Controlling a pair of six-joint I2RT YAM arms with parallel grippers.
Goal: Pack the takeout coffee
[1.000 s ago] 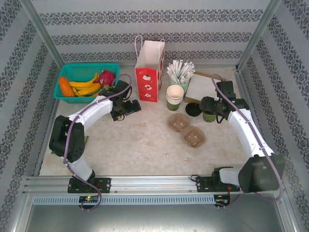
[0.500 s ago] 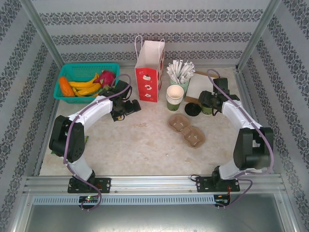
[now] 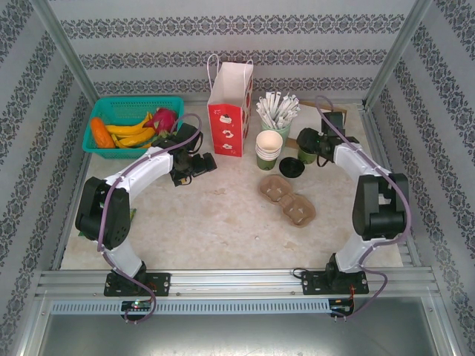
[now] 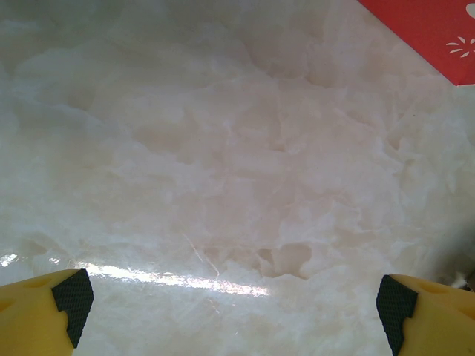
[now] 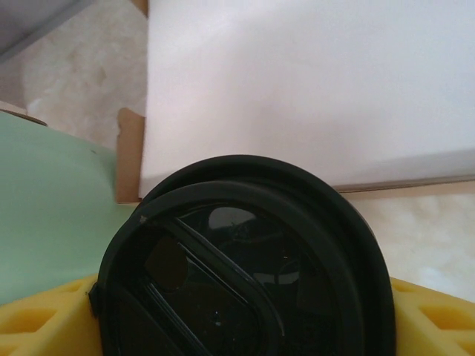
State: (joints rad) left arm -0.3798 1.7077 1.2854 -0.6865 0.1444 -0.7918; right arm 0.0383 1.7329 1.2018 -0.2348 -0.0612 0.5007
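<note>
Table [image 3: 223, 222] overhead; wrist cam: R gripper [image 5: 239, 320] clasps coffee [image 5: 245, 259].

Small green-sided paper takeout coffee cup [image 3: 306, 155] with a round black plastic lid, at the right rear of the surface.
The lid is pressed on and its raised rim and recessed centre face the wrist camera [image 5: 245, 274]. The cup looks upright, clasped at both sides by the right gripper [image 5: 241, 322], just in front of a flat white box. Whether its base touches the surface cannot be told.

Top view high, facing down, wrist views close (all share table [image 3: 223, 222])
</note>
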